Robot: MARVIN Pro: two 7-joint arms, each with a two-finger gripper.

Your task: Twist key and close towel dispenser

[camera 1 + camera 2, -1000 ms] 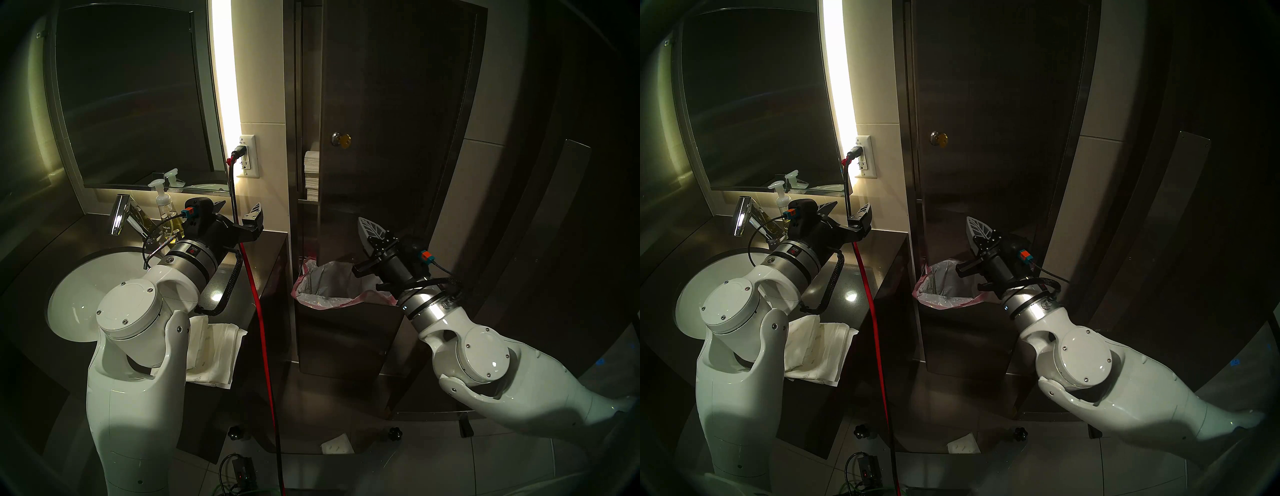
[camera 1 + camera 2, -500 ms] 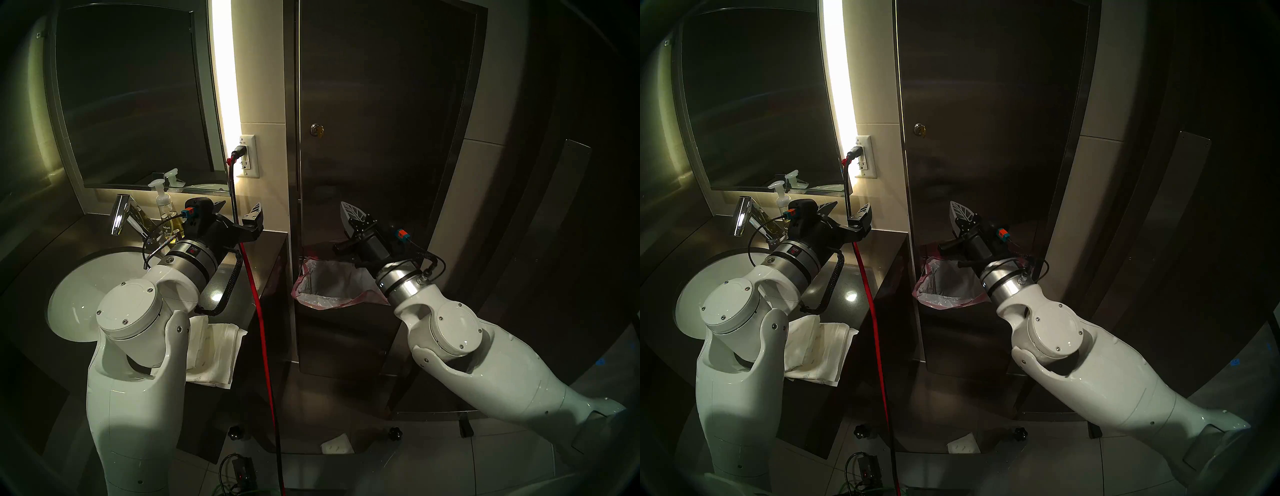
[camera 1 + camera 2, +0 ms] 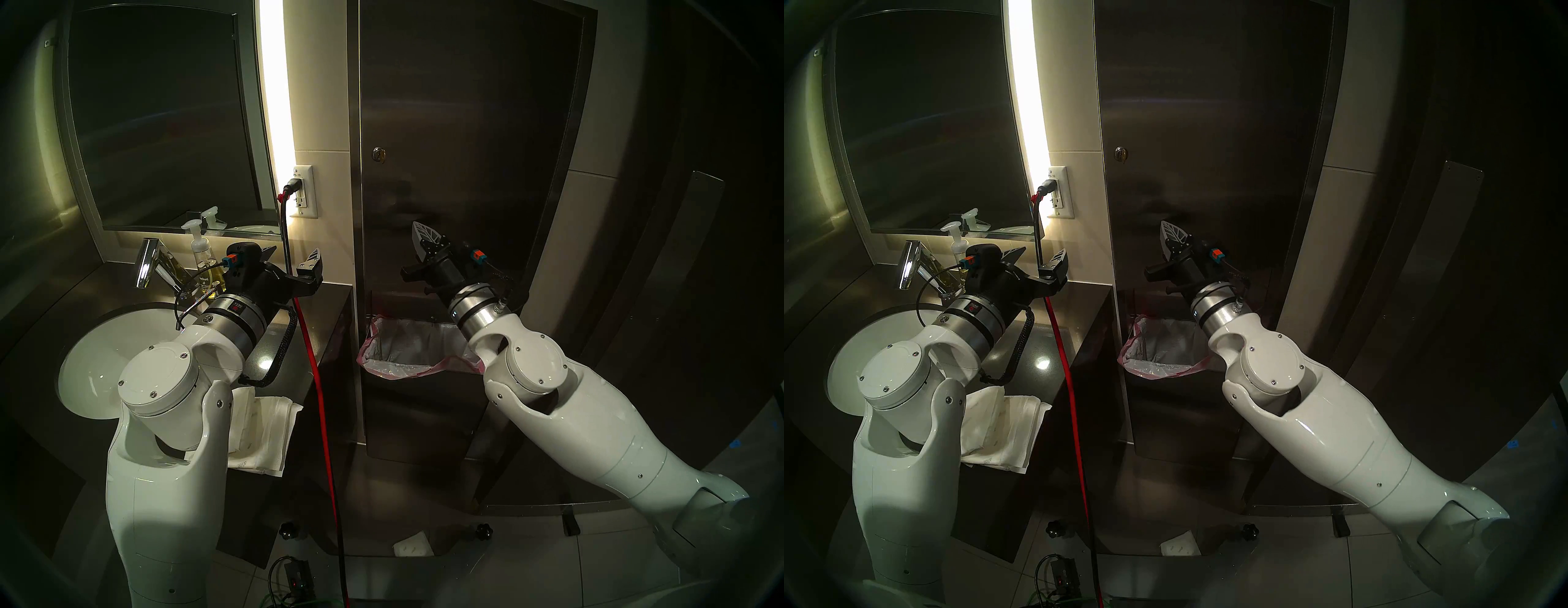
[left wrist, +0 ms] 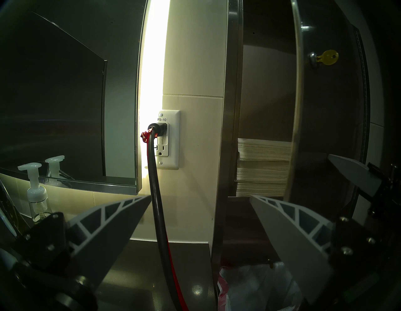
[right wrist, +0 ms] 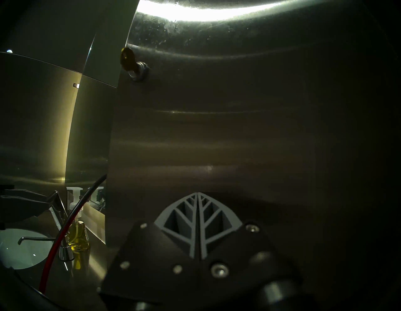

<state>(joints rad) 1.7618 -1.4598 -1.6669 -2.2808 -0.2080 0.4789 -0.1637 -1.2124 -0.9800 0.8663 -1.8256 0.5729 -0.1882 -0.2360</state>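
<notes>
The towel dispenser is a tall steel wall cabinet whose long door lies almost flat on its frame in the head views. In the left wrist view a gap still shows white folded towels behind the door edge. The brass key sticks out of the round lock near the door's left edge. My right gripper is shut and empty, its tip against the door face well below the key. My left gripper hangs open and empty over the counter, left of the cabinet.
A lined waste bin sits in the cabinet's lower opening under my right wrist. A red-and-black cord runs from the wall outlet down past the left gripper. Sink, faucet, soap bottle and loose paper towels fill the counter.
My right arm has swung up and left with the gripper shut, pushing the door from well ajar to nearly closed. The towel stack has vanished from the head views. The left arm has stayed still.
</notes>
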